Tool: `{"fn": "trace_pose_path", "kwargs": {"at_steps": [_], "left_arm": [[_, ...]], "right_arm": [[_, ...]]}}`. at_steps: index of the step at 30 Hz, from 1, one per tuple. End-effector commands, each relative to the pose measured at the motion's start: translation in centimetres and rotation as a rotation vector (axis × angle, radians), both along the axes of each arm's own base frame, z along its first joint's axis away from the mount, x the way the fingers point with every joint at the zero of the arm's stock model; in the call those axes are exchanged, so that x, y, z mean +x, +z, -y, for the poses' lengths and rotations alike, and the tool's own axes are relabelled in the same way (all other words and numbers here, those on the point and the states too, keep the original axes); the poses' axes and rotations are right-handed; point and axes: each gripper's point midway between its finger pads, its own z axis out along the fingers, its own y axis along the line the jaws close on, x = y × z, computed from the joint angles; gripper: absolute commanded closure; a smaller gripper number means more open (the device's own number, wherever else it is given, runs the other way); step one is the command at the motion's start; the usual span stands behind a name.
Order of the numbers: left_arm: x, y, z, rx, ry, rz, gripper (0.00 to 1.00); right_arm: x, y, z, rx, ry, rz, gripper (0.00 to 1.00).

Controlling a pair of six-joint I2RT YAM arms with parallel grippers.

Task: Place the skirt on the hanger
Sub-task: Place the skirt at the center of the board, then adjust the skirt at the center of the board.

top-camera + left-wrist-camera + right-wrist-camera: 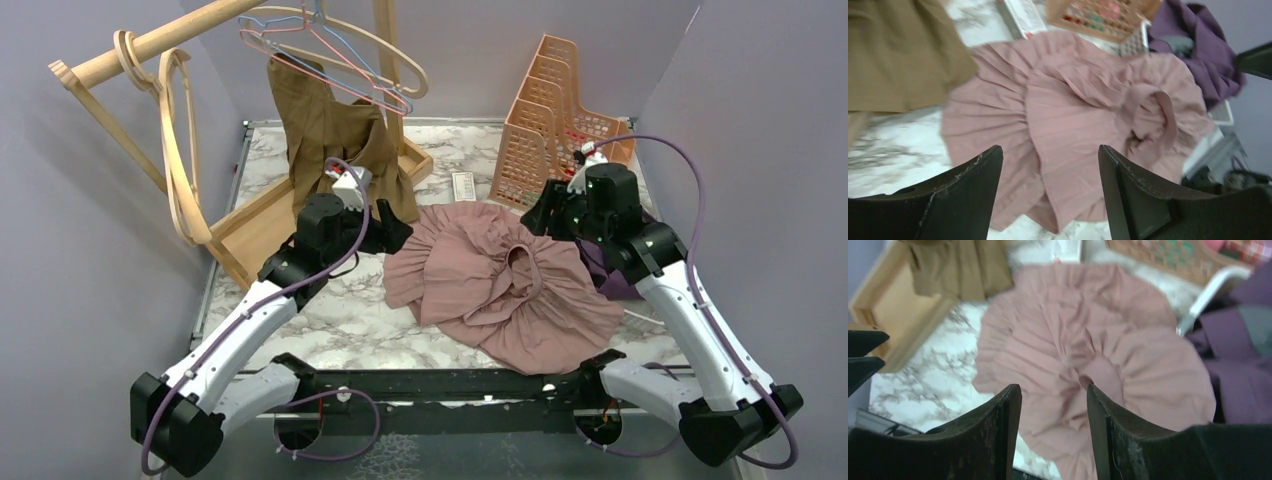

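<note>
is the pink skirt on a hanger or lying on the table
On the table: the skirt lies rumpled on the marble top, apart from the hangers on the rack.

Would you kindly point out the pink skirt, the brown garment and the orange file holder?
pink skirt (pixel 470 270), top external view, on its pleated fabric left of the waistband.
brown garment (pixel 320 135), top external view, on its hanging front panel.
orange file holder (pixel 530 150), top external view, on its meshed side wall.
</note>
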Motion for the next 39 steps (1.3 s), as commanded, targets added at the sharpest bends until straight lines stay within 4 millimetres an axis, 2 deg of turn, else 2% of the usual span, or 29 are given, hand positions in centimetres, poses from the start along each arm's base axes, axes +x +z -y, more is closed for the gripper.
{"fn": "trace_pose_path", "kwargs": {"at_steps": [1,3,5,8,13,16,18,23,26,31,35,39], "left_arm": [[-3.8,-1.0,5.1,-0.108,-0.248,-0.071,0.32],[-5.7,-2.4,7.5,-0.098,-0.325,-0.113,0.39],[-7.7,-3.9,9.9,-0.066,-0.409,-0.163,0.42],[-9.7,-6.4,12.6,0.002,-0.446,-0.214,0.42],[-10.9,-11.0,14.7,0.106,-0.418,-0.306,0.41],[-12.1,-13.0,15.9,0.129,-0.436,-0.377,0.40],[-12.6,-14.1,16.5,0.157,-0.440,-0.399,0.40],[-12.0,-15.4,16.6,0.178,-0.376,-0.417,0.42],[-11.7,-15.8,17.0,0.170,-0.358,-0.433,0.51],[-10.3,-16.7,16.7,0.193,-0.256,-0.442,0.58],[-9.3,-17.6,16.9,0.234,-0.227,-0.425,0.58],[-8.1,-19.2,15.5,0.351,-0.163,-0.400,0.56]], "right_arm": [[-5.9,-7.5,2.0,-0.155,0.055,-0.334,0.52],[-8.5,-10.3,1.3,-0.152,0.153,-0.465,0.54],[-9.2,-12.5,1.9,-0.181,0.139,-0.516,0.54],[-8.0,-14.2,2.6,-0.209,0.085,-0.480,0.51],[-5.0,-15.7,4.2,-0.286,-0.066,-0.451,0.48],[-3.8,-15.8,4.7,-0.293,-0.134,-0.422,0.53],[-3.3,-15.5,4.7,-0.275,-0.157,-0.395,0.59],[-3.2,-14.6,4.5,-0.234,-0.171,-0.354,0.76],[-3.4,-14.3,4.2,-0.213,-0.162,-0.350,0.81],[-3.8,-13.9,3.8,-0.173,-0.155,-0.344,0.85],[-4.1,-13.2,3.2,-0.132,-0.135,-0.322,0.83],[-3.9,-13.1,2.9,-0.113,-0.125,-0.305,0.63]]}}
